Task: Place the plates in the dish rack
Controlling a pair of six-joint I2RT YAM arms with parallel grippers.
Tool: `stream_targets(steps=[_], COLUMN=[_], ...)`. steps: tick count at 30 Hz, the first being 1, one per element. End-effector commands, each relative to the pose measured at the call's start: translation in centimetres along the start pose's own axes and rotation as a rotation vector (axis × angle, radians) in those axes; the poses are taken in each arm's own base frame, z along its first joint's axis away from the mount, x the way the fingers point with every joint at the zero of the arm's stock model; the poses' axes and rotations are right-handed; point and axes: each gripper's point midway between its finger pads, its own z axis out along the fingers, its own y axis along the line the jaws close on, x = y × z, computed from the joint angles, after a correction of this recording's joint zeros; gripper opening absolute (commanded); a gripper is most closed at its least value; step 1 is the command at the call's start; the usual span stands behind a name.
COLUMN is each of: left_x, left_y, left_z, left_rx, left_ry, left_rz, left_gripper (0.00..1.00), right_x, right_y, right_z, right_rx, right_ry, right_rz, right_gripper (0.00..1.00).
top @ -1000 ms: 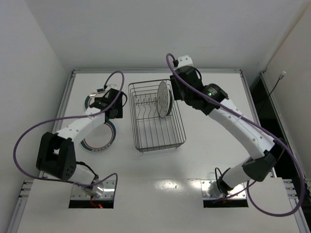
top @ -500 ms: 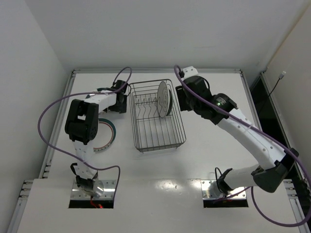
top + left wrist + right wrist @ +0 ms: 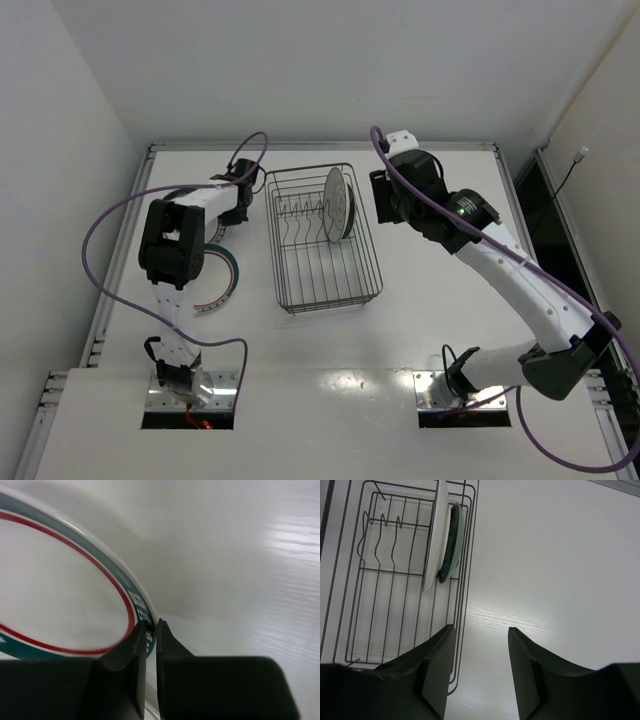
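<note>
My left gripper (image 3: 149,626) is shut on the rim of a teal-and-red banded plate (image 3: 60,595) that fills the left part of the left wrist view. From above, that arm reaches over the plates left of the dish rack (image 3: 322,240). A banded rim arc (image 3: 232,274) shows beside the arm; most of those plates is hidden. Two plates stand upright in the rack's far right slots: a white plate (image 3: 437,535) and, right behind it, a teal-rimmed one (image 3: 452,540). My right gripper (image 3: 480,635) hangs open over bare table just right of the rack, with nothing between its fingers.
The rack's wire wall (image 3: 465,580) runs close beside my right gripper's left finger. Raised metal edging (image 3: 320,146) borders the table at the back and sides. Purple cables loop off both arms.
The left arm has folded and reached across to the plates, and its jaws have closed on a plate rim. The right arm has drawn back to the right, away from the rack.
</note>
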Motion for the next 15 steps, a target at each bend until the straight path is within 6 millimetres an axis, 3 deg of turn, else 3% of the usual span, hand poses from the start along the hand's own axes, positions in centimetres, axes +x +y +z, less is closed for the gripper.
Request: stream_targets(steps=[1, 4, 12, 15], left_x=[3.0, 3.1, -1.2, -2.0], left_y=[0.2, 0.4, 3.0, 3.4], left_z=[1.7, 1.6, -2.9, -3.9], left_rx=[-0.027, -0.039, -0.063, -0.058], left_ry=[0.113, 0.119, -0.036, -0.068], left_rz=[0.01, 0.015, -0.063, -0.081], left_gripper=[0.0, 0.0, 0.0, 0.0], right_x=[-2.2, -2.7, -2.9, -3.3], right_y=[0.0, -0.1, 0.0, -0.1], right_z=[-0.7, -0.6, -0.9, -1.3], right_rx=[-0.022, -0.026, -0.033, -0.035], right_ry=[-0.053, -0.059, -0.048, -0.056], right_rz=[0.013, 0.021, 0.017, 0.03], right_gripper=[0.44, 0.44, 0.45, 0.45])
